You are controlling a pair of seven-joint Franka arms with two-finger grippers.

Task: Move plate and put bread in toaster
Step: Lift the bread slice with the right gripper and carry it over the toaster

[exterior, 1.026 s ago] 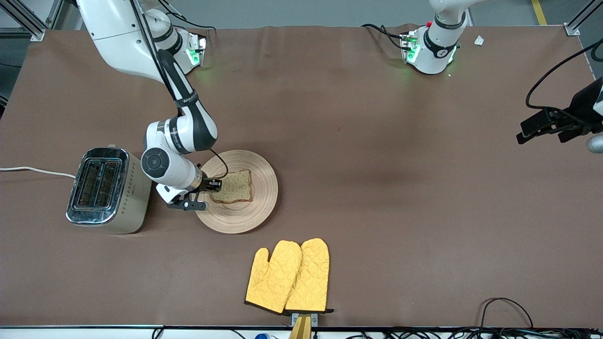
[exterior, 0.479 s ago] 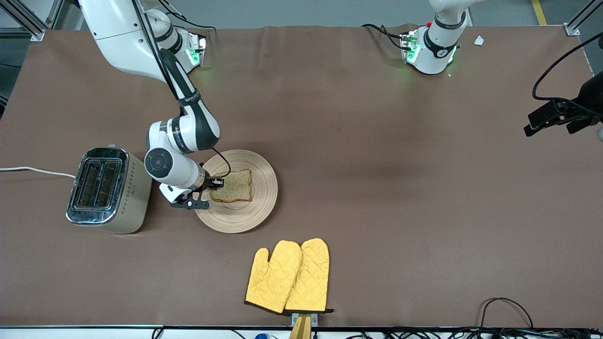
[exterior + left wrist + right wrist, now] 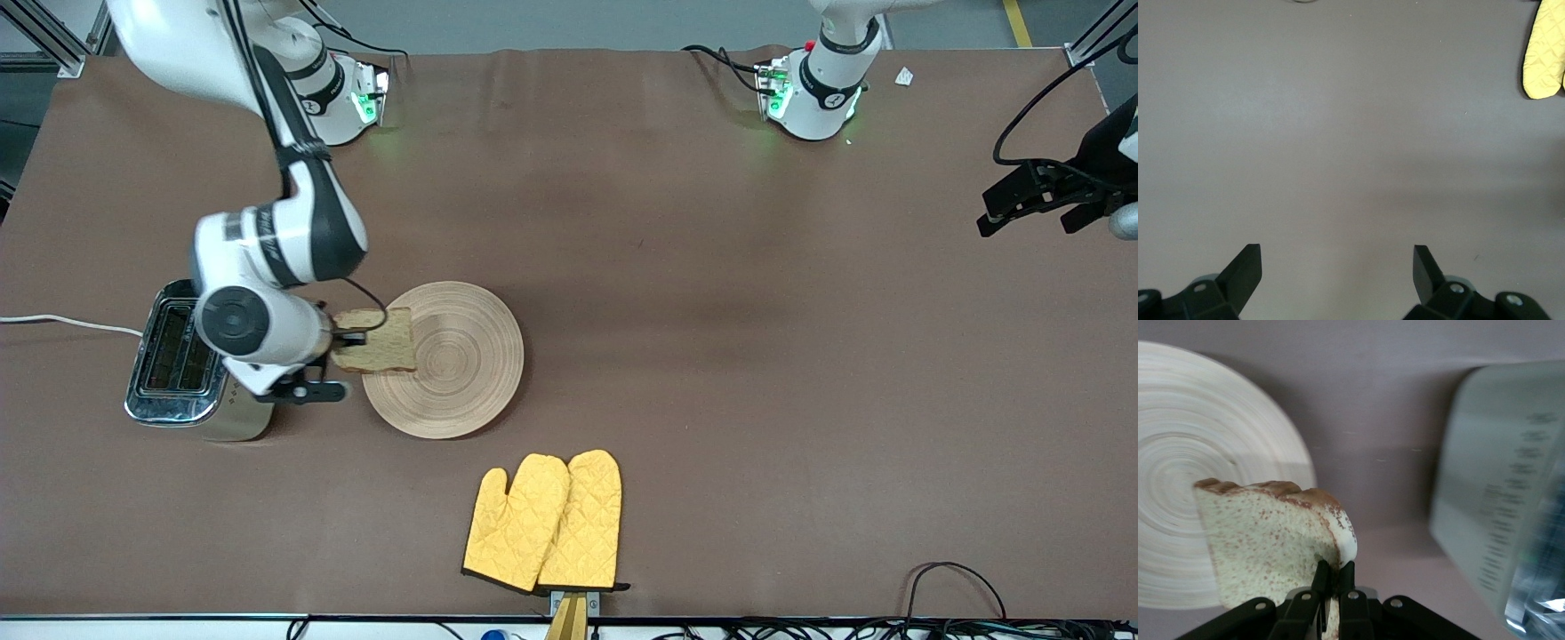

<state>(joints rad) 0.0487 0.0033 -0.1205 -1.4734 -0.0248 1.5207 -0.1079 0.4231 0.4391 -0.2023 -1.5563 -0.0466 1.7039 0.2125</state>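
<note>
— What differs from a second ago?

— The squarish slice of brown wholegrain bread [image 3: 377, 340] no longer lies on the round light-wood plate with ring grooves [image 3: 458, 360]. The right pincer [image 3: 342, 339] is clenched on one edge of it and holds it in the air, over the plate's rim on the side toward the boxy cream toaster with the chrome top [image 3: 182, 363]. The right arm's wrist now hangs partly over the toaster. The plate sits in the same spot on the brown bench [image 3: 711, 356], bare. The left pincer [image 3: 996, 213] has shifted slightly over the left arm's end of the bench, where that arm waits.

— What does one view give that another lacks?

— The right wrist view shows the two fingers [image 3: 1347, 579] pressed close on the slice's crust edge, the slice held roughly flat, with the toaster's dotted side blurred close by. The left wrist view shows its fingers [image 3: 1245, 267] spread wide above bare bench, plus a corner of the yellow quilted oven mitts [image 3: 1543, 57]; the front view shows the pair [image 3: 544, 523] lying nearer the camera than the plate.
</note>
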